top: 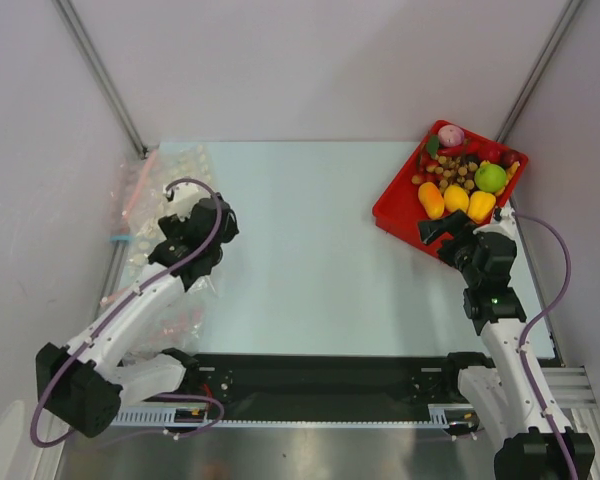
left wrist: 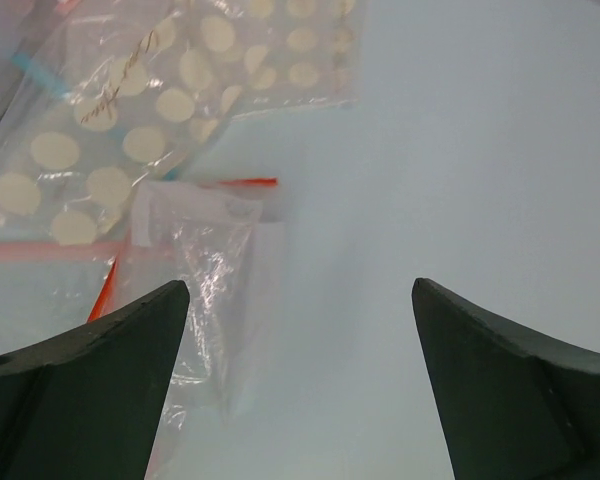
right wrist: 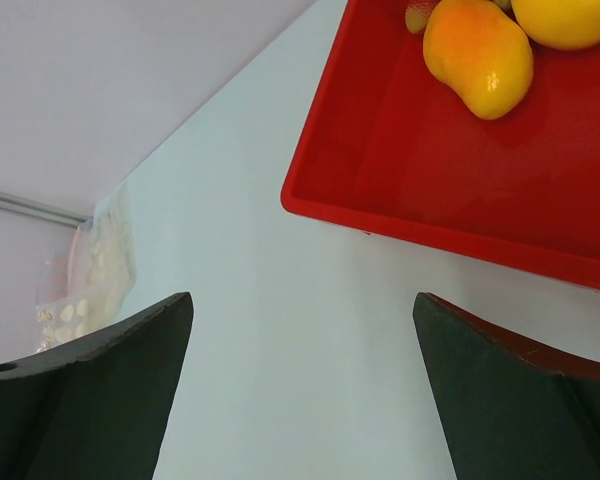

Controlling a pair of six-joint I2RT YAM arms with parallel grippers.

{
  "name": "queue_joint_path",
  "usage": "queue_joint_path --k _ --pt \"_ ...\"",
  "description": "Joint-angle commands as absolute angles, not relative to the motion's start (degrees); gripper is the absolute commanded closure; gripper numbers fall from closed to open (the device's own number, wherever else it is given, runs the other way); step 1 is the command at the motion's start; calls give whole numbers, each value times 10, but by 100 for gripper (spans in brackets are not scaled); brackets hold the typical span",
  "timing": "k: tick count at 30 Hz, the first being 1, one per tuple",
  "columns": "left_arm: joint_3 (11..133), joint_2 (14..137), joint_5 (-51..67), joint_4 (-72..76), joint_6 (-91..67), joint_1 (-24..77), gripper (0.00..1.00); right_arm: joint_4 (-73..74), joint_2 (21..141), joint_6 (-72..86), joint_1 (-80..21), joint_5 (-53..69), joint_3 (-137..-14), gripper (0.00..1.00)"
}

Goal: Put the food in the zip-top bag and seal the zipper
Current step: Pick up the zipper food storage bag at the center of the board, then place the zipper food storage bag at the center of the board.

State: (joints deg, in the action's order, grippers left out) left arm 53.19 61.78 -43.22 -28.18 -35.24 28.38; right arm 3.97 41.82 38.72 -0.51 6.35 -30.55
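Jaws on both arms stand spread wide, nothing held. Over the left side of the table (top: 300, 260) hangs the left gripper (left wrist: 298, 286). The zip-top bag (left wrist: 212, 268) lies crumpled just beyond its left finger, and the zipper (left wrist: 246, 183) looks folded, though that is hard to read. All the food (top: 460, 182) is piled in a red tray (top: 392, 215) far right, with the right gripper (right wrist: 302, 297) at the tray's near edge.
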Motion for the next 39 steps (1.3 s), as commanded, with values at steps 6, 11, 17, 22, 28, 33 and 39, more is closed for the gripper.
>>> queue_joint_path --k 6,11,17,22,28,33,39 --pt "513 714 -360 -320 -432 195 0 8 406 368 -4 98 -309 0" --pt "505 756 -364 -318 -470 155 0 6 401 366 -5 104 -308 0" --pt "487 808 -295 -273 -458 122 17 6 403 365 -4 105 -308 0" --pt "455 798 -204 -196 -426 101 100 6 403 365 -5 114 -307 0" --pt "405 694 -118 -110 -405 150 100 -32 410 362 -9 153 -301 0" --pt "396 644 48 -34 -422 213 99 -56 429 352 -25 192 -301 2" --pt "388 663 238 150 -428 286 47 -69 450 328 -58 192 -305 1"
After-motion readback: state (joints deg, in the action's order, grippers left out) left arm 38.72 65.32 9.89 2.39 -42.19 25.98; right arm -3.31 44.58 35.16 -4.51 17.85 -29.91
